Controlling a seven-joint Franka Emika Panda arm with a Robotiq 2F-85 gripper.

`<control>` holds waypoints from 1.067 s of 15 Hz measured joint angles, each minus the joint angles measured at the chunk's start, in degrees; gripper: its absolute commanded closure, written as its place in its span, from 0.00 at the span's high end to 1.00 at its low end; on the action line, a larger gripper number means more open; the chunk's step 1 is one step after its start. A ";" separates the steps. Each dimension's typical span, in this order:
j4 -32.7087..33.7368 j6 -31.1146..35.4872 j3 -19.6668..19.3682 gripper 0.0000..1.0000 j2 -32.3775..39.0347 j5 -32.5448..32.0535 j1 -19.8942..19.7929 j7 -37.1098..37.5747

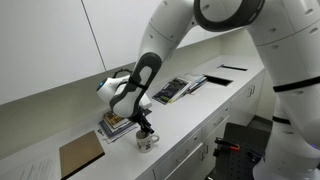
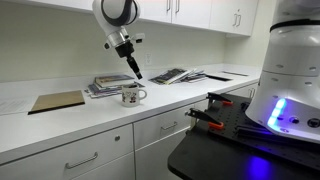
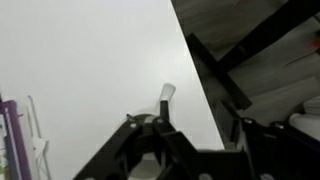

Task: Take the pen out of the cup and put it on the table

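The end effector [image 2: 138, 75], partly open, hangs just above the cup [image 2: 131, 95], books [image 2: 105, 86] close behind.

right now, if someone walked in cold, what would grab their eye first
The big white arm stands out first, bending down so its dark hand hangs close over the small patterned cup near the front edge of the white table. Next is the blue glow on the rounded white base at the right of an exterior view. The brown board also breaks up the white at the table's left side.
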 measured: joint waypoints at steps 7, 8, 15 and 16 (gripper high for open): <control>9.59 -0.10 0.00 0.38 8.67 -0.07 0.00 -1.06; 10.86 -0.35 0.00 0.29 9.75 -0.07 0.00 -1.08; 17.80 -3.58 0.00 0.30 15.33 -0.22 0.07 -2.13; 18.52 -4.02 -0.01 0.31 15.88 -0.36 0.07 -2.18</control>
